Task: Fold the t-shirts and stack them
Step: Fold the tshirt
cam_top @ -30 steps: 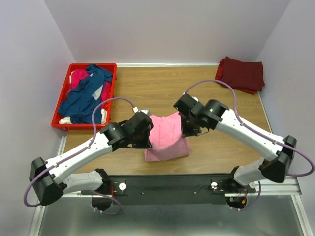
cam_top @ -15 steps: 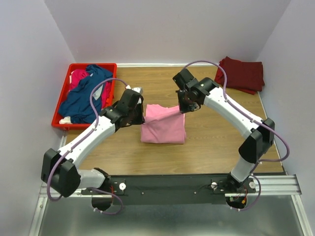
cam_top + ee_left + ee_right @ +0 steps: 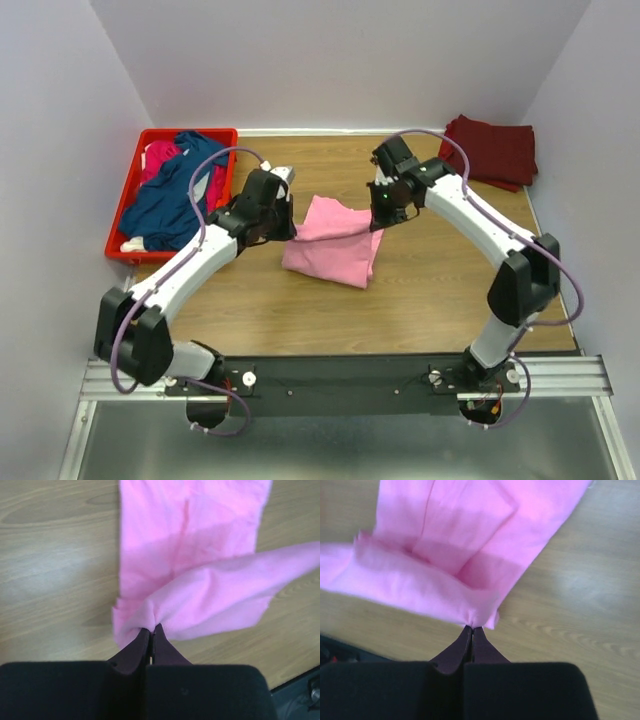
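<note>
The light pink t-shirt [image 3: 330, 245] lies partly folded on the wooden table, its near edge lifted. My left gripper [image 3: 291, 229] is shut on its left corner, seen pinched in the left wrist view [image 3: 151, 627]. My right gripper [image 3: 378, 222] is shut on its right corner, seen in the right wrist view [image 3: 472, 626]. The pink shirt [image 3: 200, 555] hangs from both grippers down to the table [image 3: 440, 545]. The dark maroon t-shirt [image 3: 490, 150] lies folded at the far right corner. The navy blue t-shirt [image 3: 175, 195] and the magenta t-shirt [image 3: 160, 157] lie crumpled in the crate.
A red plastic crate [image 3: 122, 212] stands at the far left of the table. White cloth [image 3: 132, 244] shows at the crate's near corner. Purple walls close in the table on three sides. A black rail [image 3: 340, 375] runs along the near edge.
Both grippers have carried the pink shirt's held edge away from the near side toward the far side of the table, and the shirt's body has shifted far with them.
</note>
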Motion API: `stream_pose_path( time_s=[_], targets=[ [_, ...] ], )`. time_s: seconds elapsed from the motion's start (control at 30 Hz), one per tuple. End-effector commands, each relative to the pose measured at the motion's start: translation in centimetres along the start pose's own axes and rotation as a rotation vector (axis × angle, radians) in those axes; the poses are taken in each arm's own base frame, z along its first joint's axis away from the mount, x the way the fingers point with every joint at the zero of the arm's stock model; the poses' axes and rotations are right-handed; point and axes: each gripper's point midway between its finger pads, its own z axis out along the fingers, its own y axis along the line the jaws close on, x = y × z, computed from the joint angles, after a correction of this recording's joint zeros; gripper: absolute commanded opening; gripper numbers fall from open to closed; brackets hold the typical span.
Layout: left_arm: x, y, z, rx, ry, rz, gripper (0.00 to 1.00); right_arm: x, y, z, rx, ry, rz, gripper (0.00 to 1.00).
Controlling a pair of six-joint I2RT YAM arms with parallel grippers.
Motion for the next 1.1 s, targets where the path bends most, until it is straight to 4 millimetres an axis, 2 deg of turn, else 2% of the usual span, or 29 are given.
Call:
stream_pose_path(
  time_s=[0.0,0.03,0.07,0.1,0.13,0.17,0.2,0.27,0.3,0.33,0.4,0.43,0.53,0.57,0.6,0.67,0.7,0.73,0.77,0.8,0.83,0.9,0.97,1.07],
  targets=[
    [4.3,-3.4,-3.7,0.099,0.030,0.083,0.00,4.6,3.2,-3.8,-0.237,0.048,-0.047,0.01],
    [5.6,-4.5,-4.4,0.128,0.046,0.067,0.00,6.7,3.1,-4.7,-0.260,0.063,-0.040,0.01],
    [6.1,-5.5,-5.9,0.167,0.029,0.069,0.00,7.9,3.7,-5.4,-0.297,0.081,-0.043,0.01],
    [8.9,-6.9,-6.6,0.209,0.082,0.094,0.00,9.1,4.3,-6.0,-0.321,0.092,-0.042,0.01],
    [9.9,-7.7,-7.5,0.240,0.093,0.087,0.00,11.2,4.3,-6.1,-0.337,0.131,-0.040,0.01],
    [11.0,-8.4,-8.4,0.269,0.108,0.085,0.00,12.3,4.9,-6.8,-0.373,0.147,-0.045,0.01],
    [13.2,-9.8,-10.4,0.330,0.140,0.069,0.00,14.2,6.5,-8.6,-0.446,0.168,-0.058,0.01],
    [15.5,-10.8,-12.4,0.390,0.186,0.048,0.00,17.4,7.4,-9.1,-0.479,0.240,-0.068,0.01],
    [16.9,-11.3,-13.9,0.430,0.223,-0.013,0.00,19.5,8.6,-10.5,-0.529,0.280,-0.089,0.01],
    [18.7,-12.6,-15.5,0.493,0.268,0.012,0.00,21.1,8.6,-10.5,-0.530,0.323,-0.084,0.01],
    [20.0,-13.9,-17.7,0.550,0.318,-0.053,0.00,23.2,9.5,-12.0,-0.582,0.374,-0.084,0.01],
    [21.5,-14.8,-19.2,0.590,0.362,-0.023,0.00,23.8,9.6,-12.5,-0.594,0.386,-0.084,0.01],
    [21.2,-16.2,-20.5,0.600,0.359,-0.019,0.00,23.6,10.1,-14.6,-0.645,0.353,-0.082,0.01],
    [20.8,-16.2,-20.4,0.583,0.345,-0.023,0.00,23.0,10.2,-15.0,-0.641,0.319,-0.084,0.01],
    [19.4,-15.8,-20.1,0.537,0.281,-0.045,0.00,21.3,10.3,-15.6,-0.620,0.241,-0.091,0.01],
    [17.5,-14.7,-19.1,0.468,0.196,-0.072,0.00,19.3,10.3,-14.6,-0.552,0.184,-0.087,0.01],
    [15.8,-13.4,-17.9,0.407,0.140,-0.106,0.00,18.0,10.5,-14.6,-0.538,0.148,-0.092,0.01],
    [14.9,-12.4,-16.9,0.374,0.110,-0.077,0.00,16.8,10.2,-13.0,-0.476,0.139,-0.076,0.01],
    [14.4,-11.5,-16.2,0.350,0.099,-0.077,0.00,16.5,10.3,-13.2,-0.483,0.128,-0.089,0.01],
    [14.2,-10.7,-15.3,0.324,0.099,-0.076,0.00,15.5,9.7,-11.4,-0.426,0.131,-0.072,0.01],
    [14.2,-8.7,-13.5,0.262,0.106,-0.108,0.00,14.9,9.4,-10.6,-0.408,0.133,-0.095,0.01],
    [15.5,-7.9,-12.2,0.267,0.164,-0.104,0.00,14.2,8.9,-8.3,-0.361,0.165,-0.108,0.01],
    [16.2,-7.9,-12.1,0.283,0.191,-0.102,0.00,13.8,9.2,-7.7,-0.364,0.172,-0.134,0.01],
    [17.5,-8.2,-12.7,0.330,0.235,-0.105,0.00,14.9,9.5,-6.7,-0.391,0.243,-0.177,0.01]
  ],
)
